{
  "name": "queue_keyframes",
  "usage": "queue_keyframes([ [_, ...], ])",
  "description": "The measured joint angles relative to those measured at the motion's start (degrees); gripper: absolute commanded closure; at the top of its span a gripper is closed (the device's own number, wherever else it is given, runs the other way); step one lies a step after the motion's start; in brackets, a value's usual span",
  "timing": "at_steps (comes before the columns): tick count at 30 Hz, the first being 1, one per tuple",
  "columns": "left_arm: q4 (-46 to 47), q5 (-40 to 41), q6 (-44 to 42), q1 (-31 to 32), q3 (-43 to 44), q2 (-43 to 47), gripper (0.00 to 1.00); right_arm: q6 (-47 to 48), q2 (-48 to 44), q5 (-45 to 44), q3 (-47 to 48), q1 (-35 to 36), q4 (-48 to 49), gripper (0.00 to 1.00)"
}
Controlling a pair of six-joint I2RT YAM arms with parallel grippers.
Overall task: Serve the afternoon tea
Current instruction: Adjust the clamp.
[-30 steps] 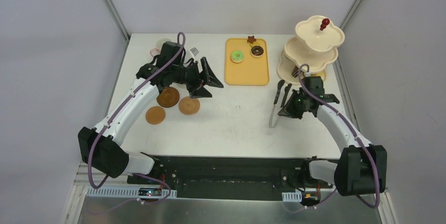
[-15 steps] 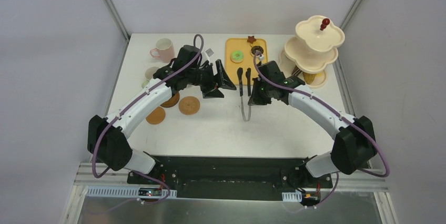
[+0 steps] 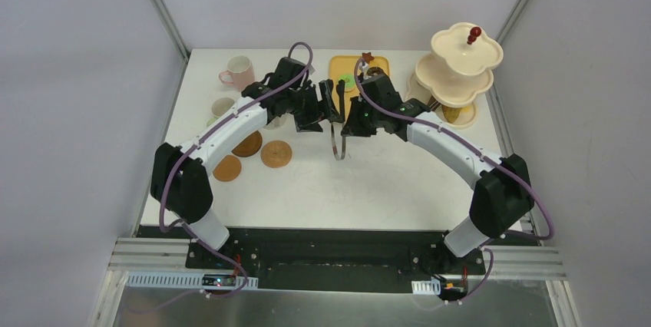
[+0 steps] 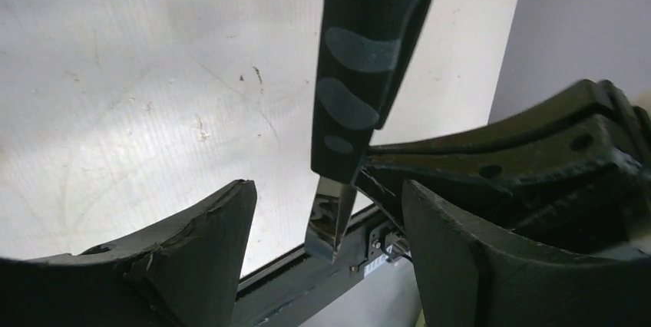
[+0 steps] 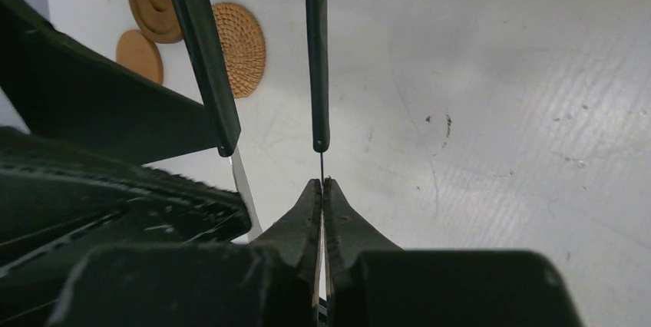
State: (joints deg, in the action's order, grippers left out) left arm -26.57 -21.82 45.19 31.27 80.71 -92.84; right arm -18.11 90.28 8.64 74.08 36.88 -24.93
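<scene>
**Counter** (image 3: 345, 189), white, read as a clock face from above with 12 at the far edge.

1. **Tongs** (image 3: 335, 139): black tips, bare metal arms. They hang over the counter just toward 12 from centre, with the loop end pointing to 6 and the tips to 12.
2. **Right gripper** (image 3: 347, 126): clenched on one thin metal arm of the tongs. In the wrist view its fingers (image 5: 307, 212) are pressed together on the blade.
3. **Left gripper** (image 3: 326, 108): released, fingers spread. In its wrist view one black tong tip (image 4: 361, 74) stands between the two fingers (image 4: 207, 227), and contact cannot be made out.
4. **Stand** (image 3: 460, 66): cream, three tiers, red knob (image 3: 474, 33) on top. It stands upright at 2 o'clock. A tan item sits on the lowest tier, too small to identify.
5. **Pink mug** (image 3: 240, 71): upright at 10 to 11 o'clock, near the far corner, handle to 9.
6. **Cream mug** (image 3: 223, 106): toward 6 from the pink mug, partly behind the left arm.
7. **Coasters**: three, round and brown, grouped at 9 o'clock. One is smooth (image 3: 226, 167), one woven (image 3: 275, 153), and one partly under the left arm (image 3: 247, 143).
8. **Tray** (image 3: 384, 104): yellow, at 12 o'clock, largely covered by both arms.
9. **Green doughnut** (image 3: 349, 80): on the tray.
10. **Star pastry** (image 3: 367, 57): on the far edge of the tray.
</scene>
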Motion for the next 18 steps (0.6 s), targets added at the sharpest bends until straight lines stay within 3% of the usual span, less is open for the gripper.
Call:
queue_keyframes([
  [12, -5.2, 3.56, -3.32, -2.51, 3.48, -2.95, 0.6, -3.76, 3.02, 1.09, 1.84, 2.47, 2.19, 1.0],
  [18, -4.96, 5.57, -5.38, -2.89, 5.18, -2.95, 0.52, -6.36, 3.15, 1.01, 1.84, 3.43, 2.4, 1.0],
])
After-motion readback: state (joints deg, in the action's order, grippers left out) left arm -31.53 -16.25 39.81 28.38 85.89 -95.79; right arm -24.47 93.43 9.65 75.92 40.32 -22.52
